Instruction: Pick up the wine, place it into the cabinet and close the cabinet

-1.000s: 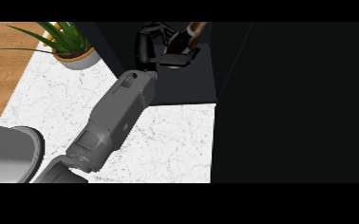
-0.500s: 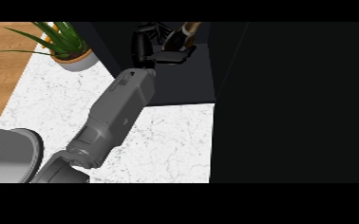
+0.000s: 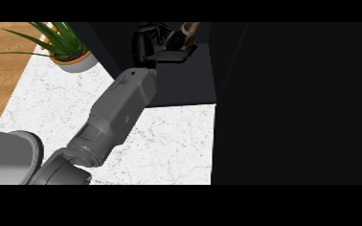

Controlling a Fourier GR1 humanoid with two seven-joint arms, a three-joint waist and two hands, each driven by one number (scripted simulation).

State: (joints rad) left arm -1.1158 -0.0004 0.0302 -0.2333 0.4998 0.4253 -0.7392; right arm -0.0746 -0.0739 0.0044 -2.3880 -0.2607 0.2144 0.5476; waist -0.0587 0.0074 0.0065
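Head view, looking steeply down. One grey forearm point(image 3: 120, 110) rises from the lower left edge and reaches into the dark cabinet point(image 3: 184, 84). By its place at the view's left it is judged to be the left arm. The left hand point(image 3: 152, 43) has its fingers curled round the wine point(image 3: 186, 32), of which a brown stretch of the neck and a dark part below it show above the thumb; the rest is hidden by the hand. The bottle is therefore inside the cabinet's opening, held and not seen to stand on its own. The reach is long and straight, probably to carry the bottle deep enough for the door to shut afterwards. The right hand is out of view. The counter point(image 3: 170, 143) is white marble, with a potted plant point(image 3: 67, 52) at its far left. The dark panel point(image 3: 290, 105) at right may be the open door.
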